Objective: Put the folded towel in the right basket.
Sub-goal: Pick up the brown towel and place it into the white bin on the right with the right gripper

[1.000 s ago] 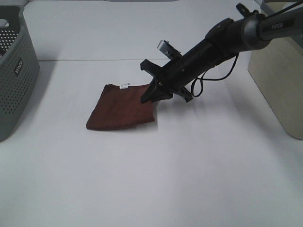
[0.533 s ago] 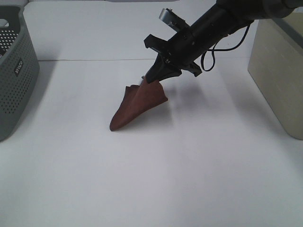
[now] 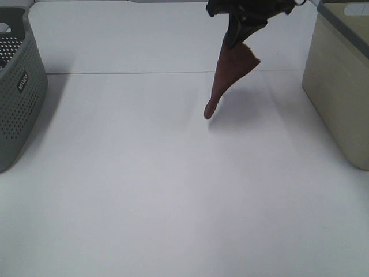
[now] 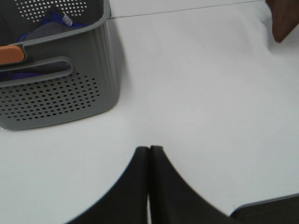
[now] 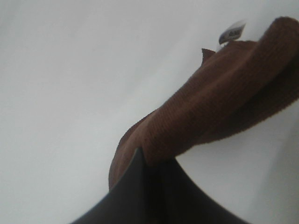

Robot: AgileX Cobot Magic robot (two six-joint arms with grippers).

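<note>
The folded brown towel [image 3: 229, 79] hangs from my right gripper [image 3: 235, 38] at the top of the high view, right of the middle, its lower tip just above the white table [image 3: 173, 190]. The right wrist view shows the fingers [image 5: 140, 186] shut on the towel [image 5: 205, 116], with its white tag [image 5: 232, 31] showing. The beige right basket [image 3: 340, 86] stands at the right edge, to the right of the towel. My left gripper [image 4: 149, 154] is shut and empty, well above the table near the grey basket [image 4: 56, 88]. The towel's tip shows far off in the left wrist view [image 4: 285, 23].
A grey perforated basket [image 3: 17, 86] with blue cloth [image 4: 46, 28] inside stands at the table's left edge. A seam line [image 3: 132, 73] crosses the table at the back.
My right gripper has lifted the towel off the table and carried it up and to the right, towards the beige basket. The towel now hangs in a narrow fold.
</note>
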